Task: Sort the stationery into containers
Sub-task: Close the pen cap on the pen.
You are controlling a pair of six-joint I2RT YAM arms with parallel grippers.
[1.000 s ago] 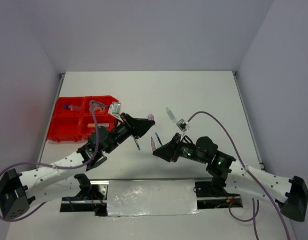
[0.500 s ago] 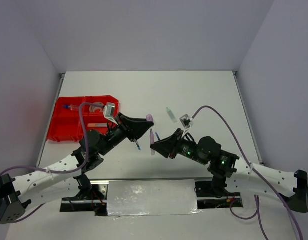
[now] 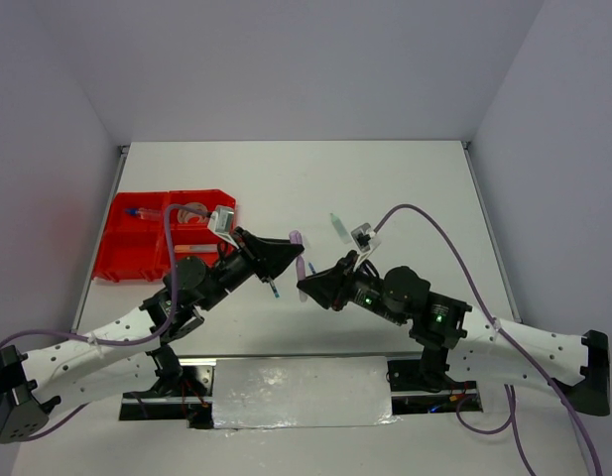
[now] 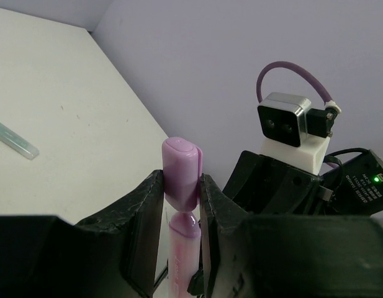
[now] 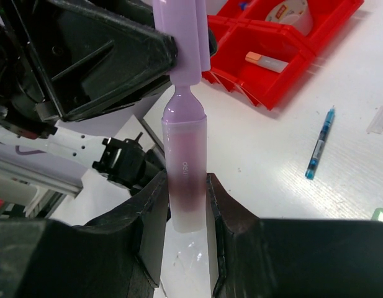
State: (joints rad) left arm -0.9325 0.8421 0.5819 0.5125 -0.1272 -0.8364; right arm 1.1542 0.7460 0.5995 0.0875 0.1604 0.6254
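Note:
A purple marker hangs in the air between my two arms, above the table's near middle. My left gripper is shut on its rounded cap, seen from above as the left gripper. My right gripper is shut on the frosted barrel; overhead the right gripper sits just below the left one. A narrow neck shows between cap and barrel. The red tray lies at the far left and holds a tape roll, a blue pen and an orange marker.
A pale green marker lies on the table behind the grippers. Two blue pens lie under the arms; one blue pen shows in the right wrist view, near the tray's corner. The two arms nearly touch at their tips.
The right gripper has carried the marker barrel up and left to the cap in the left gripper, closing the gap between them. Both grips stay the same.

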